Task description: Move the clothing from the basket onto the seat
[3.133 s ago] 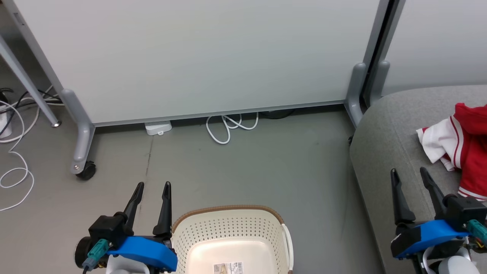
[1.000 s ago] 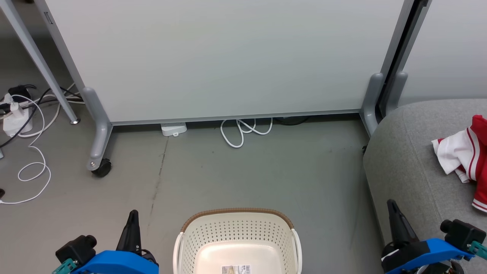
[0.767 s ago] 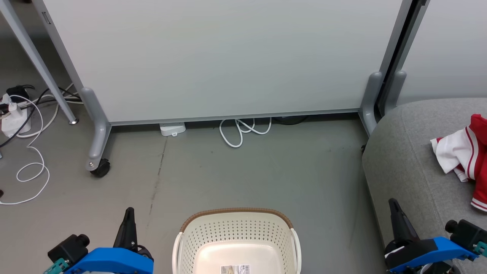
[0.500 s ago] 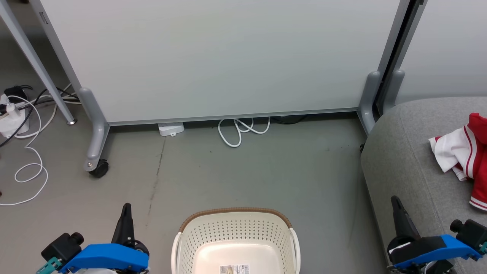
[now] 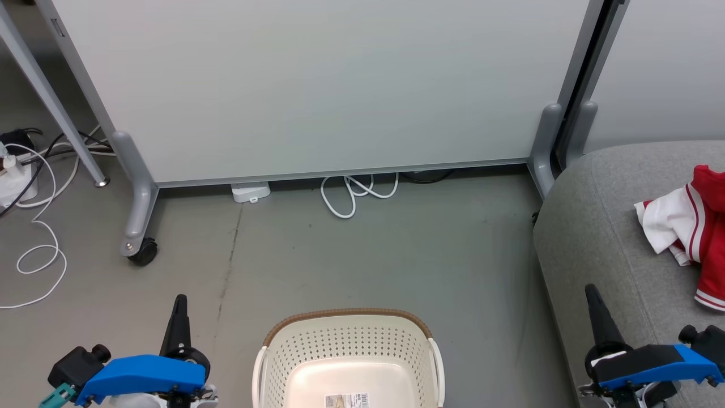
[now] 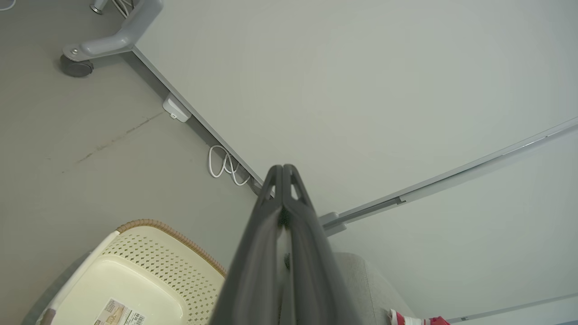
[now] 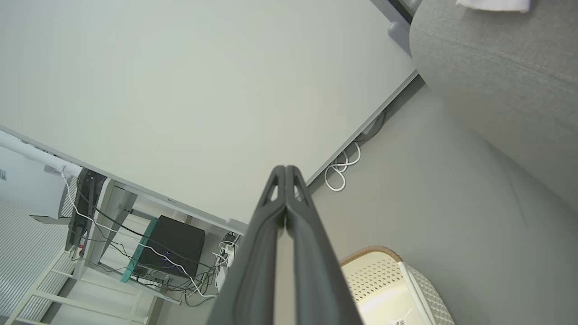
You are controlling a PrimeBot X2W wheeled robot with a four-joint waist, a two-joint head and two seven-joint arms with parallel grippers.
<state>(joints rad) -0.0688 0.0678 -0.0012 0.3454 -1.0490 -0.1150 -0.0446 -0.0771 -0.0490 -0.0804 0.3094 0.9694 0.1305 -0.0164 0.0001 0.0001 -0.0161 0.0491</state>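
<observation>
basket [image 5: 345, 312]: barcode sticker [image 5: 346, 400] on its floor, print unreadable | clothing [image 5: 688, 224] lies on seat [image 5: 600, 238] | left gripper [image 5: 180, 300] and right gripper [image 5: 591, 292]: jaws pressed together, gripping nothing

The basket [image 5: 345, 340] sits on the floor [image 5: 396, 255] left of the seat [image 5: 600, 226], which bears the clothing [image 5: 699, 226]
</observation>
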